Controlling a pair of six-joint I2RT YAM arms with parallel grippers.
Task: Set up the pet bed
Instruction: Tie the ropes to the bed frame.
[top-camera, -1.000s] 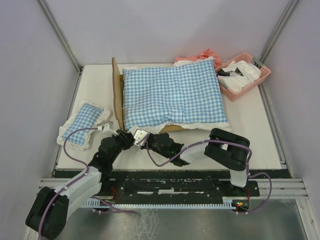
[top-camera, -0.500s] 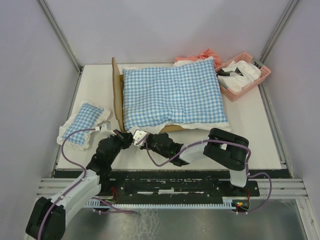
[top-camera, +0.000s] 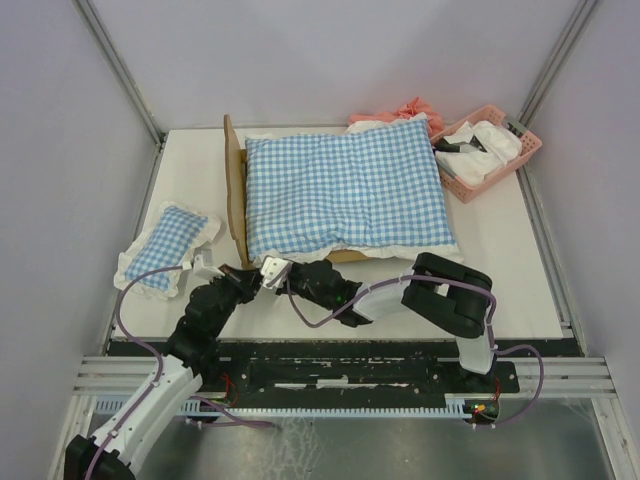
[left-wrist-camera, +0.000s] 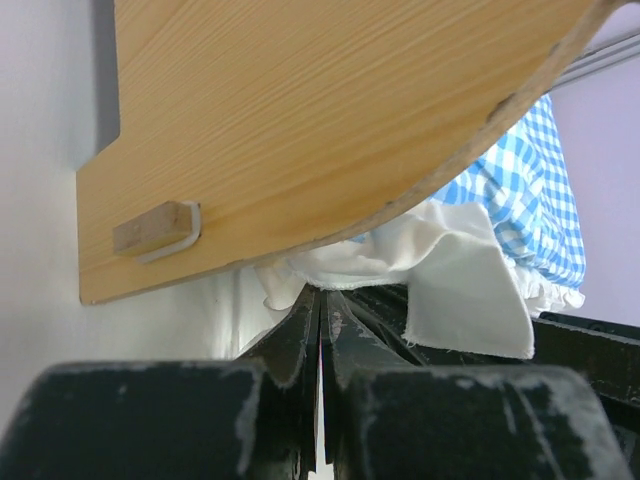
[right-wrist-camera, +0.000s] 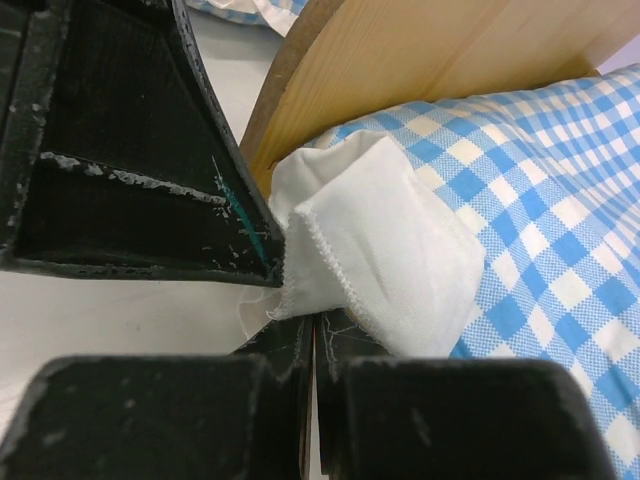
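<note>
Your left claw (left-wrist-camera: 322, 297) just clamped the frill (left-wrist-camera: 460, 280) of the checked cushion (right-wrist-camera: 540, 230) by the pet bed headboard (left-wrist-camera: 300, 130). Your right claw (right-wrist-camera: 312, 326) grips it too, ready to straighten.

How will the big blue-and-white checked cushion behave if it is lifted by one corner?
Probably floppy: the blue-and-white checked cushion looks quilted and soft, and its white frill folds where the right gripper pinches it. Likely light for its size, being padded fabric. It may drag rather than slide, draping over the light-wood bed frame.

Jaws seemingly pinch white frill (right-wrist-camera: 380, 250) (edging the checked cushion (right-wrist-camera: 560, 260)) beside the pet bed (right-wrist-camera: 430, 60).
</note>
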